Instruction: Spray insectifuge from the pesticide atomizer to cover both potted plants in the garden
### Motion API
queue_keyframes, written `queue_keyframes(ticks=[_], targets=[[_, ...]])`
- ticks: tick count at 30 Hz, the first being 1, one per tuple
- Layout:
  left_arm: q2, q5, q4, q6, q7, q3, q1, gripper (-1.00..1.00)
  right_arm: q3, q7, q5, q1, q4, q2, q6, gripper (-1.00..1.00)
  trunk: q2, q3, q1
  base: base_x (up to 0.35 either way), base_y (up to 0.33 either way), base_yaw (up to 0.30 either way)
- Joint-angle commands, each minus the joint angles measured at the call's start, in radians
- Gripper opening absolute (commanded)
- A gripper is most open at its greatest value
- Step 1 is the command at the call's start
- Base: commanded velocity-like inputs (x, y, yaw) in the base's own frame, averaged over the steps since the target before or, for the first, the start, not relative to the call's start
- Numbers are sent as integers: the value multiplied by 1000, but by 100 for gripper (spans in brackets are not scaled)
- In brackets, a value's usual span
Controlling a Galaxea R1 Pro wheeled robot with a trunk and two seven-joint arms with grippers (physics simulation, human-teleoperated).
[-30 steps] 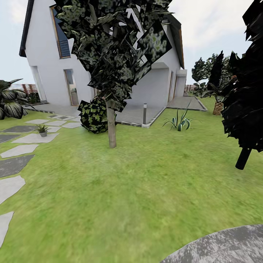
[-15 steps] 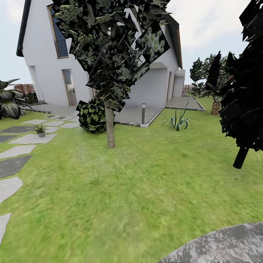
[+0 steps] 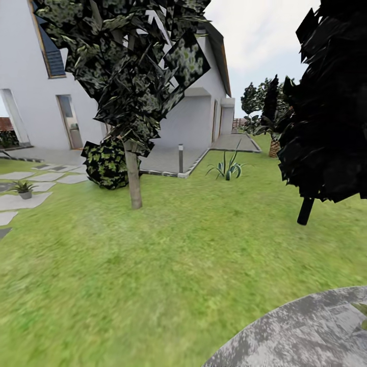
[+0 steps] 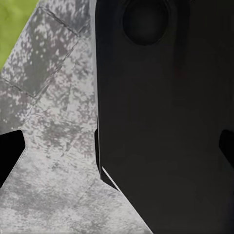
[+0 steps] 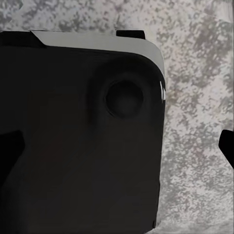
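Note:
One potted plant (image 3: pixel 23 188), a small green rosette in a grey pot, stands on a stepping stone (image 3: pixel 20 202) at the far left of the head view. A few green leaf tips (image 3: pixel 362 309) poke in at the right edge over the round stone patio (image 3: pixel 306 331); what they belong to I cannot tell. The pesticide atomizer is out of view. In the left wrist view my left gripper (image 4: pixel 117 151) is open, its dark fingertips (image 4: pixel 9 156) wide apart over the patio stone and my own dark body. My right gripper (image 5: pixel 117 148) is open the same way.
Green lawn stretches ahead. A thin tree trunk (image 3: pixel 134 179) and a round dark bush (image 3: pixel 106 163) stand left of centre. A grey post (image 3: pixel 180 158) and a spiky plant (image 3: pixel 227 168) stand by the house paving. A dark tree (image 3: pixel 306 210) rises at the right.
The head view has swung to the right, so everything slid left in the picture. More of the stone patio shows at the lower right, and leaf tips have come in at the right edge.

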Motion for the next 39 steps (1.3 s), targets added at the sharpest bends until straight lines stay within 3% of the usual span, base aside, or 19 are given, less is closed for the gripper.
queue_keyframes(ticks=[1, 10, 16, 20, 24, 28, 31, 34, 35, 39], targets=[[0, 0, 0, 0, -1, 0, 0, 100, 1, 0, 0, -1, 0, 0, 0, 100, 0, -1, 0, 0, 0, -279], [0, 3, -21, -2, 0, 0, -4, 100, -1, -2, 0, -13, -29, -2, 8, 100, 0, -1, 0, 0, 0, -279], [2, 11, -175, 14, -12, 2, -34, 100, -1, -3, 0, -101, -83, -6, 46, 100, 0, -3, 0, 0, 0, -279], [-2, 15, -259, 97, -18, 3, -123, 100, -1, -47, -2, -225, -93, -6, 163, 100, 0, -5, 0, 0, 0, -277], [-9, 16, -339, 264, -19, 5, -283, 100, -2, -121, -5, -370, -139, -4, 290, 100, 0, -7, 0, 0, 0, -272], [-21, 29, -453, 330, -17, 12, -389, 100, -2, -144, -6, -466, -251, 0, 350, 100, 0, -11, 0, 0, 0, -255], [-32, 104, -647, 415, -12, 43, -439, 100, 2, -151, -5, -506, -469, 1, 470, 100, 0, -14, 0, 0, 0, -232], [-44, 134, -836, 522, 1, 48, -448, 100, 3, -152, -2, -509, -681, -3, 539, 100, 0, -17, 0, 0, 0, -215], [-61, 142, -923, 560, 23, 42, -441, 100, 2, -152, 0, -500, -781, -4, 564, 100, 0, -18, 0, 0, 0, -201], [-105, 155, -1084, 605, 117, 15, -391, 100, -2, -155, 2, -469, -959, -7, 620, 100, 0, -23, 0, 0, 0, -198]])
